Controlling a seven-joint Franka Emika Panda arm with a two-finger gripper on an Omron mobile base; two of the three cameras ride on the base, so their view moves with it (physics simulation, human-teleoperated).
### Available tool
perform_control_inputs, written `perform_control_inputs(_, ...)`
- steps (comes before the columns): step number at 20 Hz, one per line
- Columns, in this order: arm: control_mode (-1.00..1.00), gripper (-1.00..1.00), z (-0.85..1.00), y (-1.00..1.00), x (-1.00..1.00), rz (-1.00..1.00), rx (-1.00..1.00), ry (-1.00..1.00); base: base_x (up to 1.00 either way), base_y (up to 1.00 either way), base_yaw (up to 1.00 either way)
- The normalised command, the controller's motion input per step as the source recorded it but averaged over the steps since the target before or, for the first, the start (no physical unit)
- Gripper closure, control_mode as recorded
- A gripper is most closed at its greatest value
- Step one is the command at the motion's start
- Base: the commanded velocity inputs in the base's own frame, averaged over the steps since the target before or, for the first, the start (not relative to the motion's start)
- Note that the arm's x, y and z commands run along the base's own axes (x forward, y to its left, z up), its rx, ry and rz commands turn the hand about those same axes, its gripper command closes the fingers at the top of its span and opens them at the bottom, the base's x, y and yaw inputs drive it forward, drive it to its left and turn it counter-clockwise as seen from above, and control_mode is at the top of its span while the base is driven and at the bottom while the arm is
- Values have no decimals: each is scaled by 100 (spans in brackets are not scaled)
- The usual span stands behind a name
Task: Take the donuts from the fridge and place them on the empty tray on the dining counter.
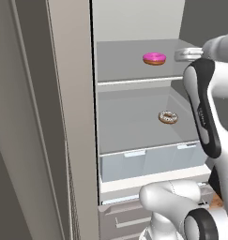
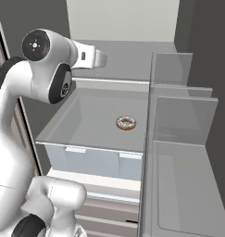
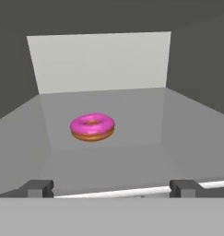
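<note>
Two donuts wait in the open fridge [image 1: 78, 117]: the pink donut [image 3: 92, 126] on the upper shelf [image 1: 120, 65], the speckled donut [image 2: 126, 122] below. With the pincer [image 3: 111, 188] spread wide at the shelf edge, it should advance level, straddle the pink ring, then close gently.

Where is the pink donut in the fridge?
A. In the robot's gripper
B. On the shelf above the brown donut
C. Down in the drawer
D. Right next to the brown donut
B: the pink donut lies on the upper shelf, and the brown donut on the shelf below.
</note>
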Motion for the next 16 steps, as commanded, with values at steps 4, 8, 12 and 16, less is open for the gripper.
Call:
perform_control_inputs(4,-100,-100,0,0,52,9,0,1,0,0,0)
perform_control_inputs(8,-100,-100,0,0,41,1,0,9,0,0,0)
perform_control_inputs(12,-100,-100,0,0,32,0,1,11,0,0,0)
perform_control_inputs(16,-100,-100,-3,0,22,0,0,4,0,0,0)
